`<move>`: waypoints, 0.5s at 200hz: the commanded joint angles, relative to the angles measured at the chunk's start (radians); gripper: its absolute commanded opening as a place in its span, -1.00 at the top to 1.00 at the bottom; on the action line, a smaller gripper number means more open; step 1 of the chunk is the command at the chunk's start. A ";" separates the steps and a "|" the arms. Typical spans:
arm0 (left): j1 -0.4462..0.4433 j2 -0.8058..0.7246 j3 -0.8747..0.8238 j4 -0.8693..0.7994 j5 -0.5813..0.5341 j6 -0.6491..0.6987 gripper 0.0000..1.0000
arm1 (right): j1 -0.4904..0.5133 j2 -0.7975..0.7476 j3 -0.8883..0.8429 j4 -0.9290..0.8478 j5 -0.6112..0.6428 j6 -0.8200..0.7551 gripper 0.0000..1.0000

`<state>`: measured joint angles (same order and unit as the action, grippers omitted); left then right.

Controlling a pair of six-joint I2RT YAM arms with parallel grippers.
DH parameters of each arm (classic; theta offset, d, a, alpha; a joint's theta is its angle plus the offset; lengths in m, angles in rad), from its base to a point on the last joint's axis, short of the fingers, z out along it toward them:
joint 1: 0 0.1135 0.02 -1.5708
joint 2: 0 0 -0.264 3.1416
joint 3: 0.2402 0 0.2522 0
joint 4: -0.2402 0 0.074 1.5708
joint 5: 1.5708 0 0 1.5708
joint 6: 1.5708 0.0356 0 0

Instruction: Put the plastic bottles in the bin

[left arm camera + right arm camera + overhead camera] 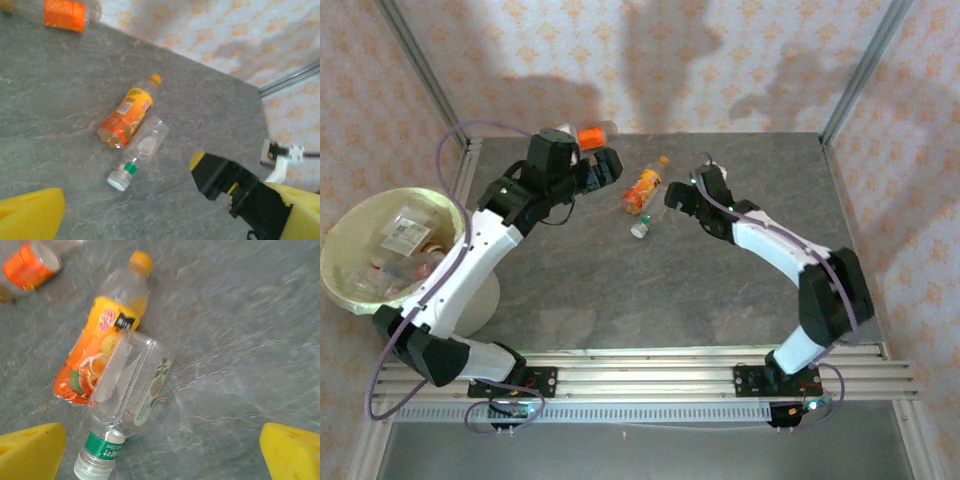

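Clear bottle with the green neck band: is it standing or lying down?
Lying on its side: the clear bottle rests flat on the table, against the orange-labelled bottle, also lying down.

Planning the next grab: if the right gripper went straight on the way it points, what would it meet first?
The right gripper would likely meet the clear bottle first, lying ahead between its open jaws; the orange-labelled bottle lies beside it. Depth is unclear.
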<state>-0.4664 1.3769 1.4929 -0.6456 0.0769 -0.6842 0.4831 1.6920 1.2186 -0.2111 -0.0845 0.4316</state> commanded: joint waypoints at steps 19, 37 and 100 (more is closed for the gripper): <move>-0.002 -0.040 -0.063 -0.056 -0.134 -0.037 -0.99 | 0.016 0.212 0.249 -0.155 -0.055 -0.042 -0.98; -0.002 -0.048 -0.085 -0.056 -0.134 -0.039 -0.99 | 0.035 0.284 0.331 -0.226 -0.013 -0.015 -1.00; -0.002 -0.037 -0.118 -0.066 -0.150 -0.044 -1.00 | 0.086 0.402 0.385 -0.257 0.143 0.135 -0.99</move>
<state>-0.4694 1.3460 1.3792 -0.6857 -0.0391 -0.7151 0.5705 2.0388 1.5513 -0.4240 -0.0044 0.5148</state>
